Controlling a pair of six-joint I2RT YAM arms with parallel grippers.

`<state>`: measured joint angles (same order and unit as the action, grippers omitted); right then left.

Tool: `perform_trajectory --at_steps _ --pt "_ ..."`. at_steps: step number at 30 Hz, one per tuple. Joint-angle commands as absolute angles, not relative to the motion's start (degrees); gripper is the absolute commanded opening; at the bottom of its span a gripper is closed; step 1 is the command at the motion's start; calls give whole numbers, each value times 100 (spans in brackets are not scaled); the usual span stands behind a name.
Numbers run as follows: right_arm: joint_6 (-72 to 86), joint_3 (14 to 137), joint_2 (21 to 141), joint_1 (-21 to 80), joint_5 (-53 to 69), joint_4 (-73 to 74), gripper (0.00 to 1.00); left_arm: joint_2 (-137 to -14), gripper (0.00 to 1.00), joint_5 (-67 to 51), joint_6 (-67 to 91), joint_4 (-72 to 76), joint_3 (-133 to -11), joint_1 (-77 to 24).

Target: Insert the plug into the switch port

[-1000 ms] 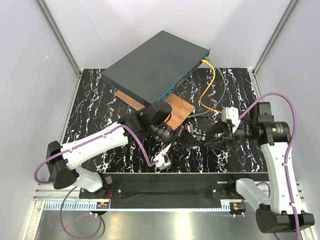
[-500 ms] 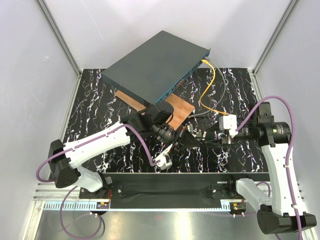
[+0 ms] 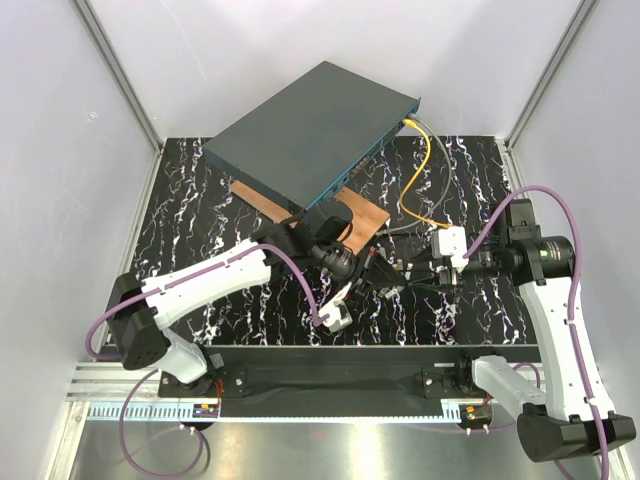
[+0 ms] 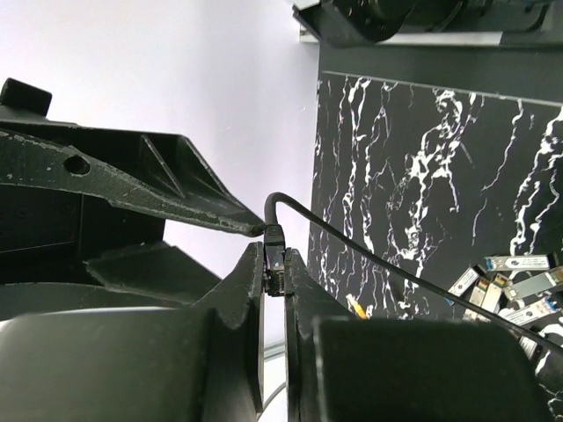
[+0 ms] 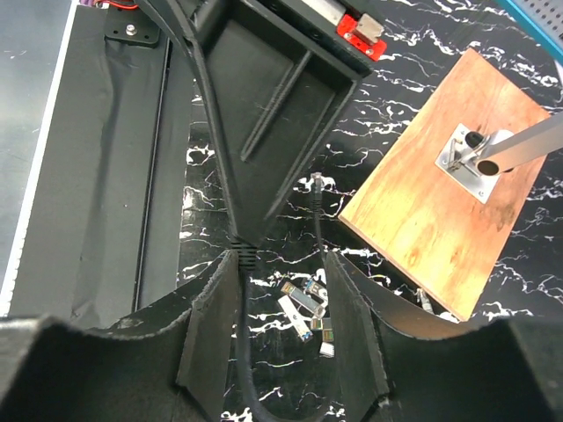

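The switch [image 3: 300, 130] lies at the back, its teal front face with the row of ports [image 3: 348, 177] turned toward the arms. An orange cable [image 3: 418, 170] loops from the switch's right end down to the table. The plug [image 4: 356, 305] shows as a small yellowish tip on the table, near the grey modules. My left gripper [image 4: 275, 264] is shut on the small black connector [image 4: 274, 239] of a black cable, held above the table. My right gripper [image 5: 281, 264] faces it, open, with that black cable [image 5: 242, 352] running along its left finger. In the top view the left gripper [image 3: 380, 275] and the right gripper [image 3: 412, 283] meet.
A wooden board [image 3: 360, 222] with a metal post bracket [image 5: 471, 158] lies in front of the switch. Several grey metal modules [image 5: 308, 312] are scattered on the marbled table below the grippers. White walls close in the back and sides.
The left gripper has moved only slightly with the black connector. The right gripper has moved left toward it and narrowed slightly, so the two now meet.
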<state>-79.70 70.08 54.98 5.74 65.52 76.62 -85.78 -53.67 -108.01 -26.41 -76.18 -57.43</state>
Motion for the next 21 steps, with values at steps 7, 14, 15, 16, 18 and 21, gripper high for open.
perform_trajectory --at_steps 7,14,15,16,18,21 --pt "-8007 7084 5687 677 6513 9378 46 -8613 0 -5520 -10960 -2057 -7875 -5687" --pt "-8060 6996 5642 721 6407 9369 41 -8631 0 -5511 -10898 -1951 -7884 -5643" --pt "-8051 7005 5651 729 6416 9360 40 -8631 0 -5511 -10907 -1934 -7884 -5643" --pt "-8051 7014 5660 729 6425 9369 39 -8622 0 -5519 -10907 -1934 -7892 -5643" --pt "-8059 7049 5643 738 6425 9360 36 -8631 0 -5537 -10907 -1916 -7893 -5643" --pt "-8059 7058 5643 747 6416 9369 28 -8631 0 -5537 -10890 -1890 -7910 -5643"
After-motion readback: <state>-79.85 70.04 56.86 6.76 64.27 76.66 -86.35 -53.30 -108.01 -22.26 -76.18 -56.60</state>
